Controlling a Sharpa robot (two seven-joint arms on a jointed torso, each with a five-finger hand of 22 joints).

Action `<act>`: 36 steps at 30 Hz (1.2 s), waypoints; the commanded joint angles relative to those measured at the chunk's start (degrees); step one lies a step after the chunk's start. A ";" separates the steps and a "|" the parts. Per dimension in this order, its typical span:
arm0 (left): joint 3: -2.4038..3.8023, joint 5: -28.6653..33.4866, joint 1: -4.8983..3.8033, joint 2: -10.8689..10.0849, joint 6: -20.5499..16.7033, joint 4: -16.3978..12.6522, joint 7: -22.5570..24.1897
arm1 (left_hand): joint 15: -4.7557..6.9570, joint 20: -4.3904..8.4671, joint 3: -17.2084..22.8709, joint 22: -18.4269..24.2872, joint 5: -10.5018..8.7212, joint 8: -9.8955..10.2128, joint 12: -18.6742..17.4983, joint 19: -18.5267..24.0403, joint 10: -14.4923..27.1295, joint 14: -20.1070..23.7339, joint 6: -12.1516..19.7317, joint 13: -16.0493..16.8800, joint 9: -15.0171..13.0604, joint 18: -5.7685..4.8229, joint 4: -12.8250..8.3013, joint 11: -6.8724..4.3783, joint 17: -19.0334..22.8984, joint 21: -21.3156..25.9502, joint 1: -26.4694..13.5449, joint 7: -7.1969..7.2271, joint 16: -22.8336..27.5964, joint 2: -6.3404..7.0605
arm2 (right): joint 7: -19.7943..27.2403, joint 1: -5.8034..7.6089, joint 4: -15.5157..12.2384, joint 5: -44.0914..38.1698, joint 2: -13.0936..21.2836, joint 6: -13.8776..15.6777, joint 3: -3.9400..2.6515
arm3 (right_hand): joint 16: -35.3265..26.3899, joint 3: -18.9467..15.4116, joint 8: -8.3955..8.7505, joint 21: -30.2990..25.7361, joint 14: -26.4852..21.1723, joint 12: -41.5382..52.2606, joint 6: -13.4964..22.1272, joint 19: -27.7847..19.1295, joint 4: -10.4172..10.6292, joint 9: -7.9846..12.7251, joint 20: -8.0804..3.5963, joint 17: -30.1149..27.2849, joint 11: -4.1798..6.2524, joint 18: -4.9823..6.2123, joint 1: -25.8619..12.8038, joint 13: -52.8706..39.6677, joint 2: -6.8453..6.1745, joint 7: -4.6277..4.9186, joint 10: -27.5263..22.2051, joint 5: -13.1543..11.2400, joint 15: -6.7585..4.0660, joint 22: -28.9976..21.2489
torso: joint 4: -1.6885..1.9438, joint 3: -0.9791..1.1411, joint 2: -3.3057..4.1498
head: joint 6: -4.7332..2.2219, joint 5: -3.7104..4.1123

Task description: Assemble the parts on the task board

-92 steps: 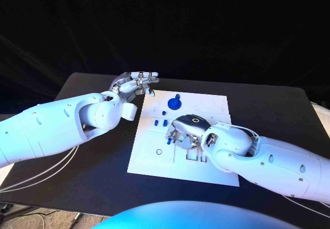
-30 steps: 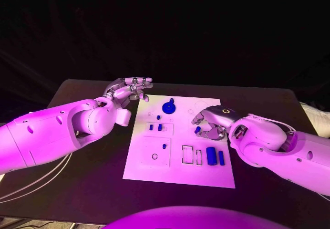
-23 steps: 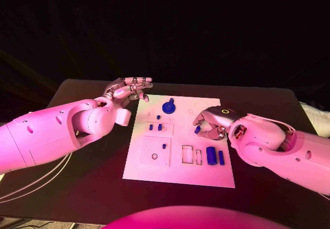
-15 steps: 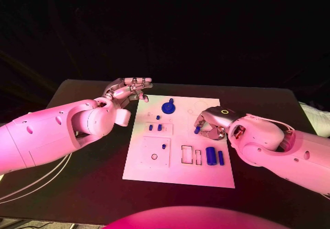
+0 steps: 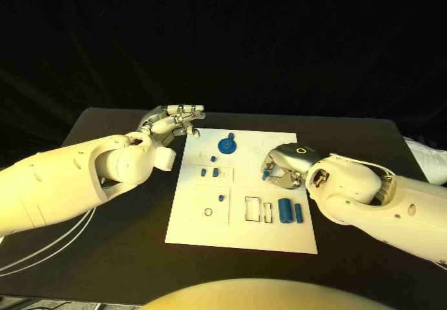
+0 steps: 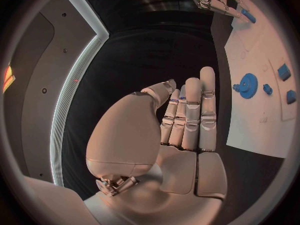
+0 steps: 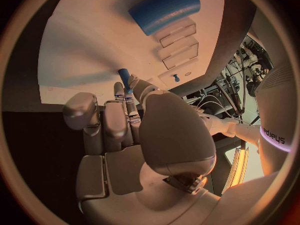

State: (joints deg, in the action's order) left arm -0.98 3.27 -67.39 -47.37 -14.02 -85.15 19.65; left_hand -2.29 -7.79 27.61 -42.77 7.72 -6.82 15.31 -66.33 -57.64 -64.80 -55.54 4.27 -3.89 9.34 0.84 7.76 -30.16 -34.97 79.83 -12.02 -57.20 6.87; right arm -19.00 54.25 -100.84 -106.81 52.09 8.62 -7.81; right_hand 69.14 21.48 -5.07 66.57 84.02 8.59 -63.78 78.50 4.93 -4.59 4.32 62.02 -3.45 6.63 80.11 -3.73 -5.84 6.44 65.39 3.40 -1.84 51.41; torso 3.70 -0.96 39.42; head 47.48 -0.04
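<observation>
The white task board (image 5: pixel 242 227) lies in the middle of the black table. My right hand (image 5: pixel 281 165) hovers over the board's right side and pinches a small blue peg (image 5: pixel 267 173) between thumb and fingers. The right wrist view shows the same peg (image 7: pixel 125 78) sticking out past the fingertips of the right hand (image 7: pixel 131 130), above the board (image 7: pixel 81 60). My left hand (image 5: pixel 177 119) floats off the board's far left corner, fingers stretched out, holding nothing. A blue gear (image 5: pixel 227 144) stands near the board's far edge.
Two small blue pieces (image 5: pixel 208 172) sit in the board's left block, with a short peg (image 5: pixel 221 196) below them. A thick blue cylinder (image 5: pixel 285 211) and a thinner one (image 5: pixel 298 213) lie at the right. The left wrist view shows the gear (image 6: pixel 248 85) beside the left hand (image 6: pixel 181 120).
Since three seconds ago my right hand has moved sideways from the board's middle slots and carried the peg toward the far right. Over the last second both hands have barely moved.
</observation>
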 commanded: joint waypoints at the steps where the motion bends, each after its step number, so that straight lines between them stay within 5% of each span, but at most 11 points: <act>1: 0.03 -0.05 -0.02 0.05 1.14 -0.02 0.09 | -0.04 0.11 -0.04 -0.08 0.31 -0.39 0.24 0.39 0.32 0.31 0.24 -0.10 0.07 1.07 -0.36 -0.06 0.06 0.22 -0.11 0.05 -0.04 0.23 | -0.12 -0.06 -0.08 -0.75 -0.15 0.51 -0.01 | 0.30 0.10 0.60 0.14 1.79 -0.54 0.39 0.26 0.30 0.19 0.06 0.04 -0.33 0.23 -0.60 0.06 -0.56 0.35 0.24 -0.33 0.57 0.02 | 0.03 -0.04 -0.02 | 0.10 0.07; 7: 0.03 -0.04 -0.02 0.04 1.20 -0.02 0.02 | -0.14 0.00 -0.26 -0.07 0.11 -0.52 0.48 0.49 0.56 0.35 0.38 -0.10 0.05 1.05 -0.20 -0.01 0.28 0.25 -0.62 0.01 -0.16 0.19 | -0.82 -0.07 0.17 -0.74 -0.33 -0.13 0.00 | 0.30 -0.11 1.55 0.02 1.67 -1.96 2.40 0.16 0.60 0.66 0.57 -0.12 -1.36 0.20 -1.11 0.08 -2.23 1.87 -1.25 -0.41 1.32 -0.16 | 0.03 -0.02 -0.01 | 0.10 0.14; 15: 0.03 -0.04 -0.02 0.00 1.23 -0.05 -0.04 | -0.16 -0.01 -0.30 -0.07 0.06 -0.53 0.51 0.50 0.59 0.36 0.40 -0.10 0.04 1.05 -0.19 0.00 0.31 0.26 -0.69 0.01 -0.18 0.20 | -1.11 -0.09 0.28 -0.74 -0.56 -0.56 0.01 | 0.29 -0.02 1.47 -0.06 1.59 -2.38 3.05 0.07 0.66 0.72 0.88 -0.23 -1.77 0.24 -0.99 0.00 -2.49 2.45 -1.69 -0.39 1.68 -0.29 | 0.04 -0.02 -0.05 | 0.24 0.19; 25: 0.03 -0.04 -0.02 -0.03 1.27 -0.05 -0.05 | -0.16 -0.01 -0.30 -0.07 0.06 -0.53 0.51 0.50 0.59 0.36 0.40 -0.10 0.04 1.05 -0.19 0.00 0.31 0.26 -0.69 0.01 -0.18 0.20 | -1.33 -0.12 0.15 -1.12 -0.63 0.76 0.02 | 1.97 4.38 -0.94 1.67 1.95 -0.10 -1.89 0.92 -1.51 -0.43 -0.05 1.61 0.10 -0.03 2.76 -1.05 0.57 0.94 4.92 -0.52 0.31 2.20 | 0.03 -0.02 -0.05 | 0.37 0.21; 36: 0.03 -0.06 -0.02 -0.02 1.25 0.01 -0.05 | -0.16 -0.02 -0.31 -0.06 0.03 -0.56 0.56 0.51 0.62 0.36 0.42 -0.10 0.04 1.06 -0.20 -0.01 0.35 0.27 -0.71 0.03 -0.20 0.16 | -1.21 -0.16 -0.75 -1.31 -0.45 3.46 0.01 | 2.75 5.96 -1.72 2.61 2.10 0.57 -3.38 1.33 -3.55 -1.06 -0.83 2.47 0.81 -0.28 3.78 -1.71 1.15 0.52 7.34 -0.59 -0.33 3.46 | 0.00 -0.03 -0.08 | 0.44 0.28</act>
State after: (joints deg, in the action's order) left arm -0.98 3.29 -67.39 -47.45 -13.80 -85.12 19.39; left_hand -2.30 -7.79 27.45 -42.77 7.72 -7.08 15.64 -66.33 -57.23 -64.80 -55.55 4.23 -3.90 9.34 0.68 7.75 -29.86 -34.97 79.59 -12.02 -57.20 7.10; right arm -19.96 54.14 -101.30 -107.31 51.59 10.26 -7.78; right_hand 71.68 26.51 -6.63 68.81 84.03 9.05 -66.85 79.83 2.51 -5.60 3.80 64.51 -5.49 6.63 82.15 -4.24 -5.95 7.04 69.48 2.41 -1.65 54.86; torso 3.74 -0.97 39.37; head 47.92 0.23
